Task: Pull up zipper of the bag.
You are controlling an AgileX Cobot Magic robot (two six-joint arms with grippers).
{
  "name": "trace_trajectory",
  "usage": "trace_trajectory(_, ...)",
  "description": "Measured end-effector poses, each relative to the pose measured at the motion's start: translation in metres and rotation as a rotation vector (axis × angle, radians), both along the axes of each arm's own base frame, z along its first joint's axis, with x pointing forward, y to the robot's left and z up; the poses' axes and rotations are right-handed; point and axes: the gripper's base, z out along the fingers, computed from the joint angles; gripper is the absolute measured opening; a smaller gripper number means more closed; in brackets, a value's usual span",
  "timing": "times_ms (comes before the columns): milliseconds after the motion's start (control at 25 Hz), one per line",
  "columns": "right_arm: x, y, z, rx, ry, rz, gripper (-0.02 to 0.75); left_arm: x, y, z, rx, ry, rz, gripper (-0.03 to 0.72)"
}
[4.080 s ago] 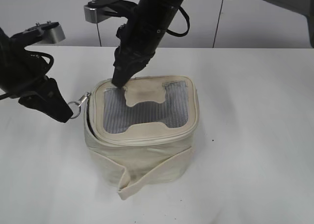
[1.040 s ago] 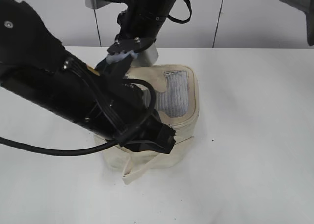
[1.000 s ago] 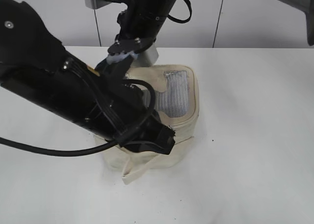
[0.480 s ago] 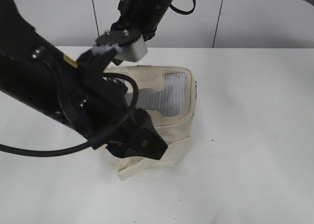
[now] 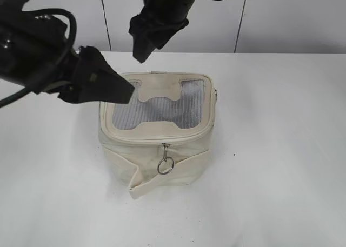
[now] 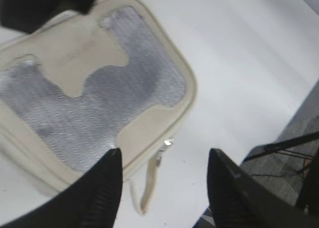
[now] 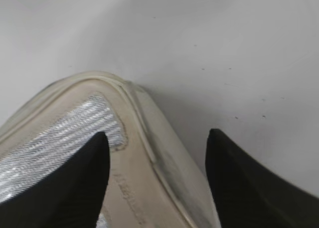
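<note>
Both grippers (image 6: 162,188) (image 7: 157,180) spread, empty, above bag (image 5: 157,122); zipper (image 5: 165,161) pull unobstructed

No text, label, brand, number or sign can be read in any of the views. The bag (image 5: 157,133) carries no lettering on its lid or side, and neither arm shows a legible marking.
</note>
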Motion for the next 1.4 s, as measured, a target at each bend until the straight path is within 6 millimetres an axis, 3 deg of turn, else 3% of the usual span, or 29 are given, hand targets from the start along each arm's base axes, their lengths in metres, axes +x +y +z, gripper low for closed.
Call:
trace_trajectory(280, 0.024, -0.051, 0.029, 0.037, -0.034, -0.154, 0.480, 0.042, 0.023, -0.006, 0.049, -0.009, 0.133, 0.444)
trace_trajectory(360, 0.034, -0.071, 0.035, 0.055, -0.036, -0.210, 0.480, 0.050, 0.022, -0.006, 0.060, -0.014, 0.135, 0.445)
trace_trajectory(400, 0.036, -0.079, 0.038, 0.064, -0.035, -0.233, 0.480, 0.065, 0.017, -0.003, 0.080, -0.032, 0.129, 0.445)
trace_trajectory(600, 0.045, -0.118, 0.044, 0.089, -0.010, -0.325, 0.421, 0.107, -0.004, -0.005, 0.126, -0.014, 0.073, 0.445)
trace_trajectory(1000, 0.030, -0.159, 0.030, 0.040, 0.089, -0.398, 0.375, 0.164, -0.037, -0.004, 0.197, -0.057, -0.154, 0.445)
trace_trajectory(1400, -0.001, -0.177, 0.020, -0.009, 0.159, -0.390, 0.375, 0.185, -0.062, -0.028, 0.093, 0.026, -0.286, 0.445)
